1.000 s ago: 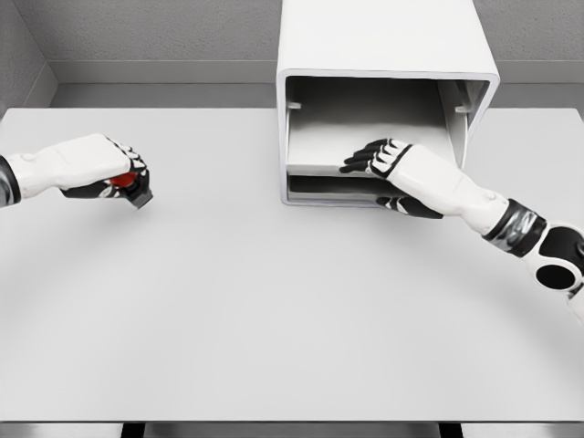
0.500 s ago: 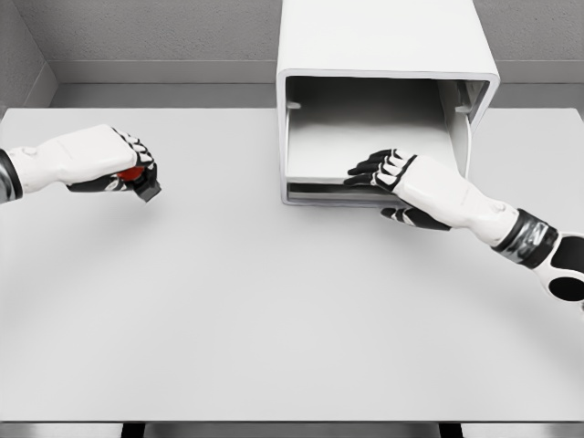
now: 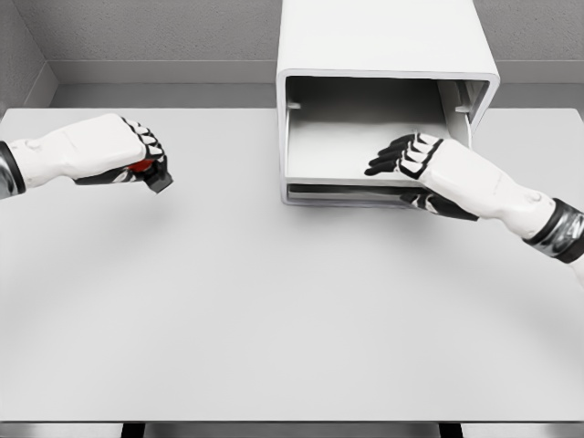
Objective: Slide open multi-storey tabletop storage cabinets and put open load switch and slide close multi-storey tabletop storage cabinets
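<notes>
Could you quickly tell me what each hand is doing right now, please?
Left hand: closed around the load switch.
Right hand: open at the front edge of the cabinet's drawer.

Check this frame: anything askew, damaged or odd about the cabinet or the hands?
Nothing stands out. The cabinet sits square at the table's far edge, its drawer open. The right hand is on the drawer front, and the left hand holds the load switch above the table.
</notes>
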